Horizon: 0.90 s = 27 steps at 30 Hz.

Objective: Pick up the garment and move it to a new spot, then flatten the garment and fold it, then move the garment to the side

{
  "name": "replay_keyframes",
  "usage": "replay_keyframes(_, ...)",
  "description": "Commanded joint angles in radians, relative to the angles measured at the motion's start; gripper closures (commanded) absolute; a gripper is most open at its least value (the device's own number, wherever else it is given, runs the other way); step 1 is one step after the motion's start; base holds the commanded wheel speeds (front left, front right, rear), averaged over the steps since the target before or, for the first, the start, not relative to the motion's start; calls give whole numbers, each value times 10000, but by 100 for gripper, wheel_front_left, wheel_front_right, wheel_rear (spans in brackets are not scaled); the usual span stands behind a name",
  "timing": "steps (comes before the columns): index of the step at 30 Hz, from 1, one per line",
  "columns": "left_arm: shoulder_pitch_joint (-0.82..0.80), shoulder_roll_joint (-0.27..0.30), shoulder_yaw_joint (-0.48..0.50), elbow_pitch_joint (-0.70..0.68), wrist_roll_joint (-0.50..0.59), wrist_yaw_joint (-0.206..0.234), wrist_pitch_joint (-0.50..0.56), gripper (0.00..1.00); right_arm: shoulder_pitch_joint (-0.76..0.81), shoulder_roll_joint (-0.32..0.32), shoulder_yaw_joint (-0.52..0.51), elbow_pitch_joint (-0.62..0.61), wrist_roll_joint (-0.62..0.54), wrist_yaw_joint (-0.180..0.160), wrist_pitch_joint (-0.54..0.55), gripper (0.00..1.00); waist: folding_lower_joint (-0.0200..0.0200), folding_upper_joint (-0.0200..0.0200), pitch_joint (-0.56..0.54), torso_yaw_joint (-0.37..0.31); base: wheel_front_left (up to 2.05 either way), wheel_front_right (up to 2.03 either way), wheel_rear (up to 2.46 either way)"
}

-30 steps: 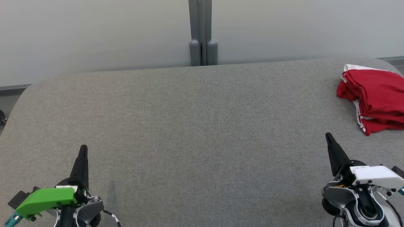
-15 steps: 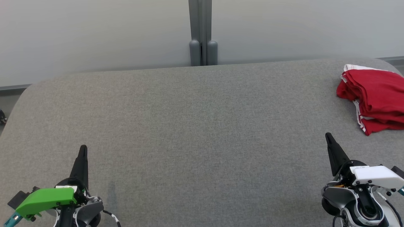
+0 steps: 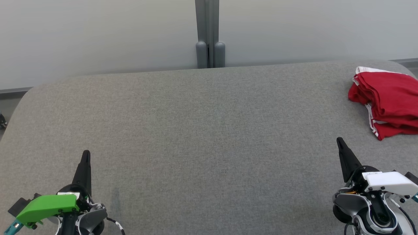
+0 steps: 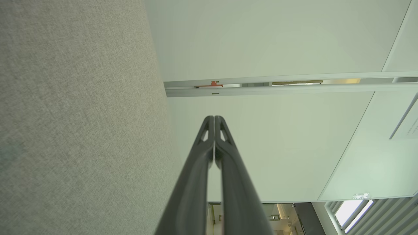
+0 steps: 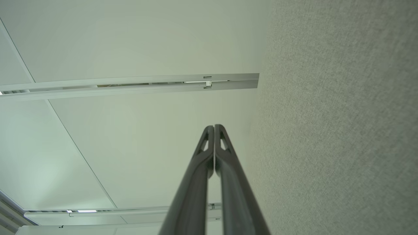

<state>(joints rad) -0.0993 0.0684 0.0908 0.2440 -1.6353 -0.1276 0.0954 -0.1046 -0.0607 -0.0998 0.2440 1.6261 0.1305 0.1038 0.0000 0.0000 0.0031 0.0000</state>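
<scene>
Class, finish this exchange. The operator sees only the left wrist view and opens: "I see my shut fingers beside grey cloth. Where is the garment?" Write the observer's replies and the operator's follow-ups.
Observer: The red garment lies at the far right of the table, in the head view.
Operator: Is anything gripping it?
Observer: No. The right gripper is shut and empty, apart from the garment and nearer the robot.
Operator: Is it spread flat?
Observer: No, it sits in a bunched, layered heap with white trim showing.
</scene>
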Motion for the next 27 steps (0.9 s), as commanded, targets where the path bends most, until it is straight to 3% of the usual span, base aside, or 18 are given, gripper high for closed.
replay_keyframes(1, -159, -19, 32, 17, 62, -73, 34, 100, -73, 10, -24, 17, -43, 4, 20, 100, 0, 0, 0, 0, 0, 0, 0)
replay_keyframes(27, -168, -56, 106, 21, 113, -73, 83, 100, -79, 38, -66, 19, -89, 4, 70, 100, 0, 0, 0, 0, 0, 0, 0)
